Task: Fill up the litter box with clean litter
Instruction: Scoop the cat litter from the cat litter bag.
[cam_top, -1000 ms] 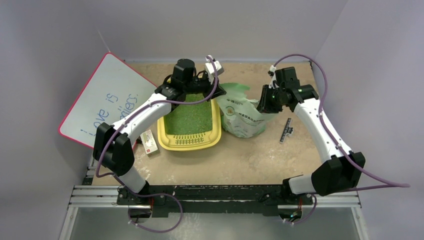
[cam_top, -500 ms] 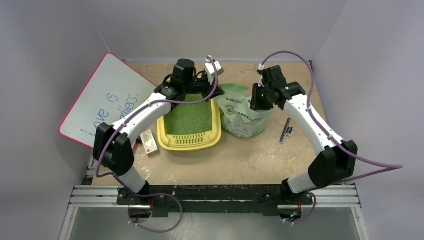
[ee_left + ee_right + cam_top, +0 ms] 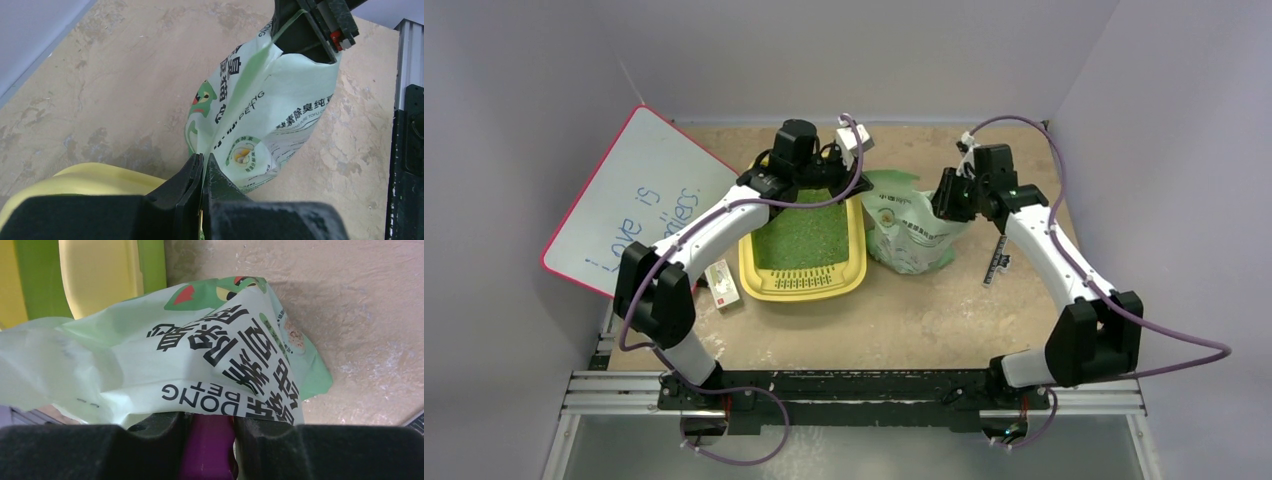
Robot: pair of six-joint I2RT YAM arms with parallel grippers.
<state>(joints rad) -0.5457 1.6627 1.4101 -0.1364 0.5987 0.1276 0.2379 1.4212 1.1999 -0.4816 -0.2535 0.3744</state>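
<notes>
The yellow litter box (image 3: pixel 856 268) sits left of centre, its bed covered with green clean litter (image 3: pixel 802 238). Its rim also shows in the left wrist view (image 3: pixel 90 175) and in the right wrist view (image 3: pixel 97 270). A pale green printed bag (image 3: pixel 909 232) stands just right of the box. My left gripper (image 3: pixel 861 188) is shut on the bag's left top edge (image 3: pixel 215 140). My right gripper (image 3: pixel 951 200) is at the bag's right top edge. It is shut on a purple scoop handle (image 3: pixel 210 445), and the rest of the scoop is hidden behind the bag (image 3: pixel 215 355).
A white board with a pink edge (image 3: pixel 639 200) leans at the left. A small white box (image 3: pixel 722 283) lies by the litter box's near left corner. A black ruler (image 3: pixel 996 260) lies right of the bag. The right gripper's black body shows in the left wrist view (image 3: pixel 312 25).
My right gripper swung left toward the bag's top, then shifted slightly back to the right. The bag's upper part changed shape a little. The left arm stayed still.
</notes>
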